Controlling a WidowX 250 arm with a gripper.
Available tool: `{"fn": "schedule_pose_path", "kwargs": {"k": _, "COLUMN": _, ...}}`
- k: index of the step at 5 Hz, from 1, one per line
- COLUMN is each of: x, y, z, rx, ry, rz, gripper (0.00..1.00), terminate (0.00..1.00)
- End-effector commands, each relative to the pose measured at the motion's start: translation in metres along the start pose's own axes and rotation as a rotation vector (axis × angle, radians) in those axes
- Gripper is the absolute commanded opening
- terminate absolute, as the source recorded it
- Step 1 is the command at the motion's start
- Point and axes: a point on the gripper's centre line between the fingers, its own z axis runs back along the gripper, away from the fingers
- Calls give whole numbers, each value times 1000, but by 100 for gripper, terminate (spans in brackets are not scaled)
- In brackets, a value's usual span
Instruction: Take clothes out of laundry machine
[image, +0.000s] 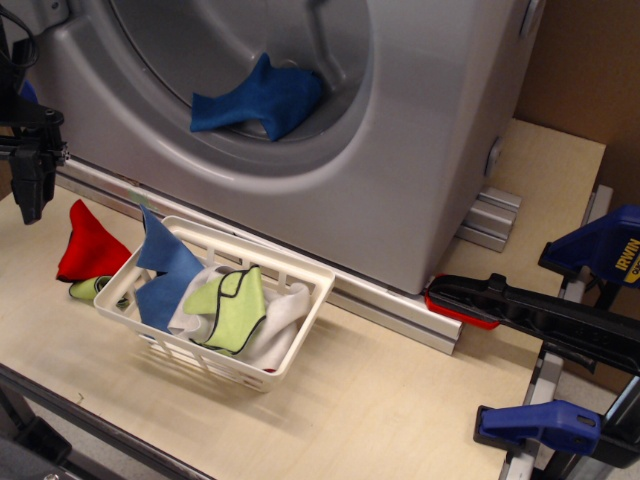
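Place: looking like a lab or workshop test bench, not a home | Evidence: grey laundry machine is sitting on aluminium rails over a bare plywood tabletop | blue bar clamps are gripping the edge | brown board, possibly cardboard, is standing behind

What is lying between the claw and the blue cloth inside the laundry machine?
In the only view, the claw hangs at far left, outside the laundry machine. Only the machine's grey front panel and drum rim lie between it and the blue cloth; no loose object.
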Motion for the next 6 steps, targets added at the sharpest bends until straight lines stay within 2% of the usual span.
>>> {"fn": "schedule_pose_path", "kwargs": {"k": 1, "x": 0, "y": 0, "z": 0, "rx": 0, "ry": 0, "rz": 0, "gripper": 100, "terminate": 0}}
{"fn": "schedule_pose_path", "kwargs": {"k": 2, "x": 28, "y": 3, "z": -24, "rx": 101, "ry": -38, "rz": 24, "gripper": 100, "terminate": 0}}
{"fn": "schedule_pose_path", "kwargs": {"k": 3, "x": 74, "y": -18, "z": -5, "rx": 121, "ry": -126, "rz": -42, "gripper": 100, "terminate": 0}}
{"fn": "schedule_pose_path", "kwargs": {"k": 4, "x": 114, "y": -39, "z": 21, "rx": 83, "ry": -266, "rz": -129, "gripper": 100, "terminate": 0}}
{"fn": "schedule_pose_path", "kwargs": {"k": 5, "x": 129, "y": -48, "z": 46, "rx": 24, "ry": -380, "rz": -199, "gripper": 100, "terminate": 0}}
{"fn": "schedule_pose_path", "kwargs": {"k": 6, "x": 135, "y": -59, "z": 51, "rx": -57, "ry": -449, "rz": -275, "gripper": 100, "terminate": 0}}
